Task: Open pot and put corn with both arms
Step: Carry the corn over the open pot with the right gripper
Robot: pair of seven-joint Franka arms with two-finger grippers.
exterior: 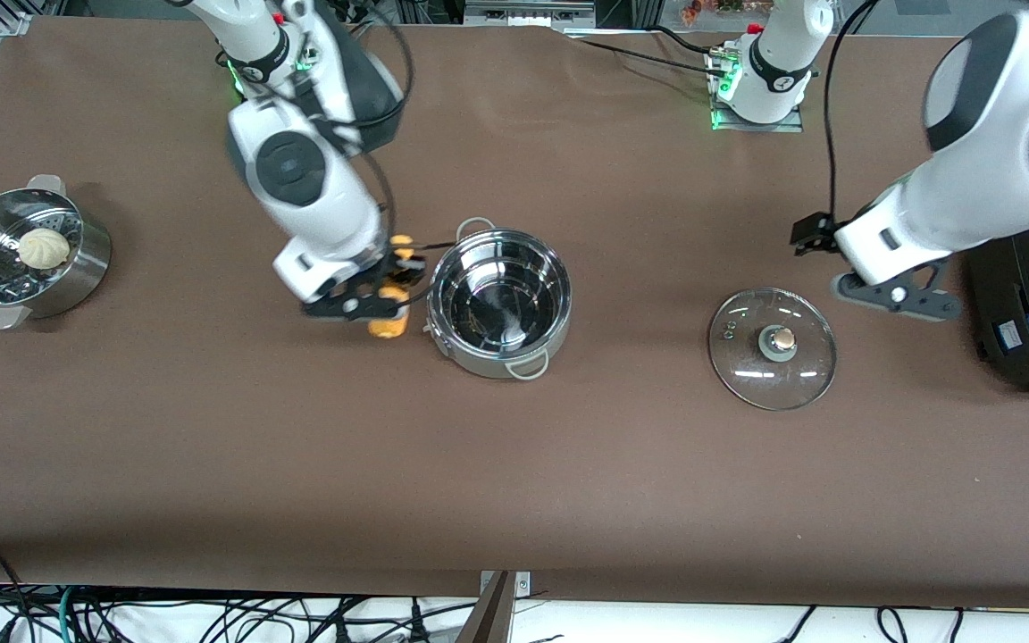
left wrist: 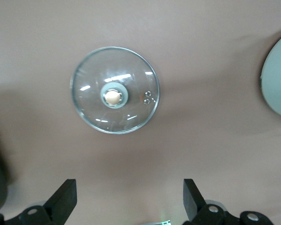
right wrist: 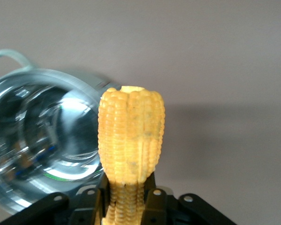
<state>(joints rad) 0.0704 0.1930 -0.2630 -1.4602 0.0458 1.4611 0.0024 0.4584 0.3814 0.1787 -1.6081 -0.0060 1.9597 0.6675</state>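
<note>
I see the right gripper (exterior: 387, 297) up in the air just beside the pot (exterior: 498, 302), on the side toward the right arm's end of the table. Its fingers are clamped on the corn (right wrist: 130, 143); the right wrist view shows the cob pinched between both pads, most of it sticking out past them. In the front view the corn (exterior: 389, 324) is mostly covered by the gripper body, only orange bits show above and below it.

The pot is uncovered and I see nothing in it but reflections. One wire handle (exterior: 475, 225) shows on the rim nearer the robot bases, the other (exterior: 528, 366) nearer the front camera. In the right wrist view the pot (right wrist: 42, 140) is cut off by the frame edge.

The glass lid (exterior: 773, 347) lies flat on the table, knob up, well apart from the pot toward the left arm's end. The left gripper (left wrist: 130, 199) hangs over the table near the lid, fingers spread wide, holding nothing; only the fingertips (left wrist: 65, 197) show in its wrist view. In the front view its fingers are hard to make out under the wrist.

The black cooker (exterior: 1028, 304) is cut off at the frame edge and partly covered by the left arm. The steamer bowl (exterior: 77, 272) with a white bun (exterior: 43, 247) sits at the right arm's end.

The tabletop (exterior: 514, 482) is plain brown. Cables (exterior: 211, 621) run along the floor under its near edge.
</note>
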